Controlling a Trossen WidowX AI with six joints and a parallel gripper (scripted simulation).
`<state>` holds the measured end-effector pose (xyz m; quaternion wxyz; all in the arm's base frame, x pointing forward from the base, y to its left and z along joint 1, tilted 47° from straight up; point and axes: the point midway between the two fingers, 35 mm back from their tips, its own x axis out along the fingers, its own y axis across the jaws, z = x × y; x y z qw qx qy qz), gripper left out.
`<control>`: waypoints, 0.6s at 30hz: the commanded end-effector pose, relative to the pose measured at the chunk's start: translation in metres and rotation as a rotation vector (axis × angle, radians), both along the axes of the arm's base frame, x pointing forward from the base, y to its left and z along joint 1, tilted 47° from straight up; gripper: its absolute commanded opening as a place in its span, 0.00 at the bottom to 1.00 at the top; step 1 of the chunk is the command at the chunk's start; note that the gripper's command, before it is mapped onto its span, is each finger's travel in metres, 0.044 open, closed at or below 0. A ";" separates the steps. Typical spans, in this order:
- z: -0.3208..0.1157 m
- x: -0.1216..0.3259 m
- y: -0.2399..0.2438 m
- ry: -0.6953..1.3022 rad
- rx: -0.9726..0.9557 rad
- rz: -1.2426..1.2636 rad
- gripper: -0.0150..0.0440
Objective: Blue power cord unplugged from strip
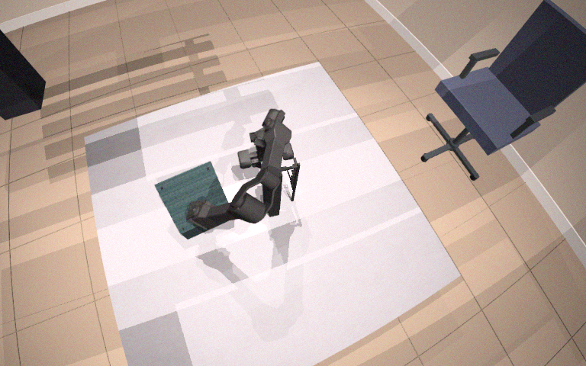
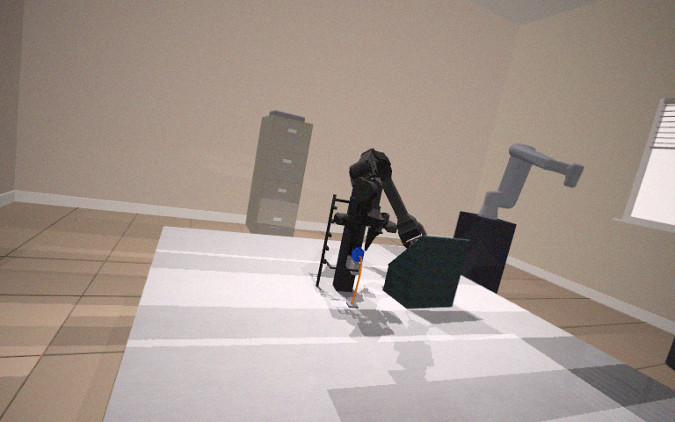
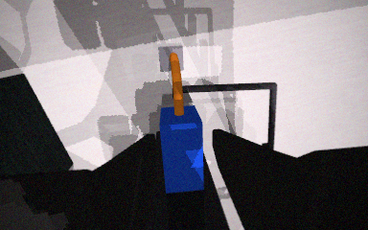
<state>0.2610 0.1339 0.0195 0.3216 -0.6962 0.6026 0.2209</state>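
Observation:
The blue plug [image 3: 182, 153] [image 2: 357, 253] sits in the side of the upright black power strip [image 2: 344, 271] [image 1: 275, 200]. Its orange cord [image 3: 177, 86] [image 2: 356, 286] runs down from it to the mat. My gripper [image 3: 184, 139] [image 2: 369, 243] points down beside the strip. Its fingers are partly open and stand on either side of the plug, with a thin gap showing on each side. In the top view the arm hides the plug.
The arm's base sits on a dark green box [image 1: 185, 190] [image 2: 428, 273] just beside the strip. A thin black ladder-like rack [image 2: 325, 243] [image 1: 294, 181] stands against the strip's far side. An office chair [image 1: 492, 103], a filing cabinet [image 2: 279, 178] and a grey arm on a black pedestal [image 2: 485, 249] stand off the white mat [image 1: 346, 258].

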 end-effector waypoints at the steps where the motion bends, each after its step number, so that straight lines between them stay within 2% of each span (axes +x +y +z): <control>1: 0.002 -0.001 -0.003 0.005 -0.006 0.005 0.53; 13: -0.006 0.001 -0.012 0.004 -0.006 0.005 0.53; 17: -0.004 0.001 -0.009 0.003 -0.003 0.000 0.35; 18: -0.004 0.001 -0.009 0.003 -0.003 0.000 0.34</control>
